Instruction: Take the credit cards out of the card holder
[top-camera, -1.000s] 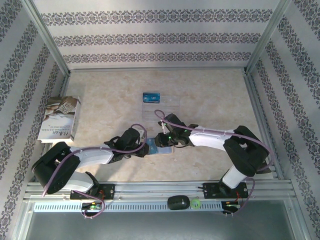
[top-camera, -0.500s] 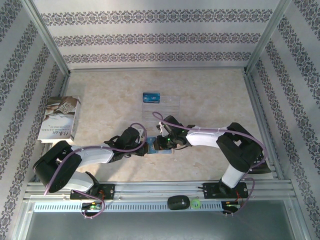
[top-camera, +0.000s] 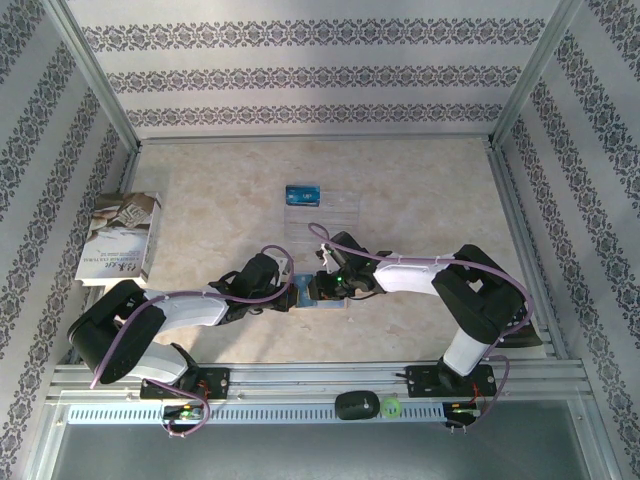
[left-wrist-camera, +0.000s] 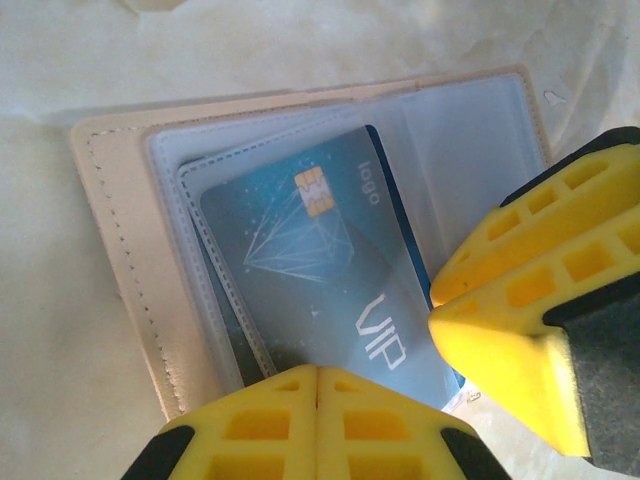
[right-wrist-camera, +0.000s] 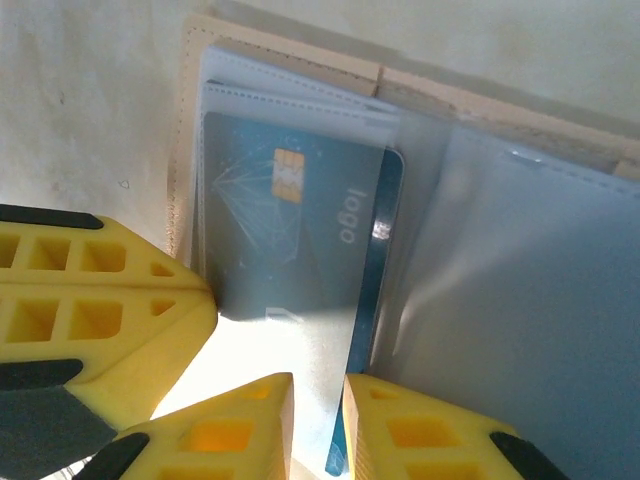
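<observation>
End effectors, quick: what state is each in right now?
Left end effector: closed, nothing visibly gripped.
Right end effector: slightly open, with the edge of a blue credit card between its fingers.

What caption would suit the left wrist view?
Open card holder with a blue VIP credit card lying askew among its clear sleeves, left gripper shut at the card's near edge.
</observation>
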